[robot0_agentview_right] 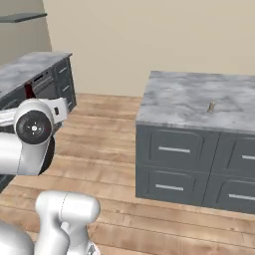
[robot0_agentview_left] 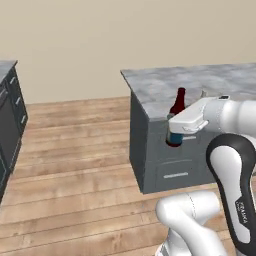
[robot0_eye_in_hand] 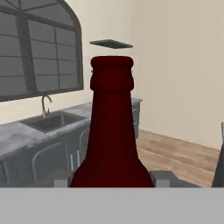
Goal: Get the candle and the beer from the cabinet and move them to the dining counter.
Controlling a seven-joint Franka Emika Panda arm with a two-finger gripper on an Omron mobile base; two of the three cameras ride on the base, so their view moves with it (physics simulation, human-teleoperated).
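beige walls [robot0_agentview_left: 75, 40], wood floor [robot0_agentview_left: 75, 165], arched window [robot0_eye_in_hand: 39, 52]

Looked like a home kitchen: marble-topped island worktop [robot0_agentview_right: 189, 99] over grey drawers [robot0_agentview_right: 174, 149], sink [robot0_eye_in_hand: 52, 122] with tap [robot0_eye_in_hand: 45, 104], arched window [robot0_eye_in_hand: 39, 48], wood floor [robot0_agentview_left: 75, 175].

Dark reddish-brown beer [robot0_agentview_left: 178, 103] with blue label, grey-white veined marble dining counter [robot0_agentview_right: 184, 97] over dark grey drawers [robot0_agentview_right: 175, 149].

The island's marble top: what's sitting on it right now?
A small candle stands upright on the dining counter. The left base view's arm covers part of the top, so that patch can't be checked.
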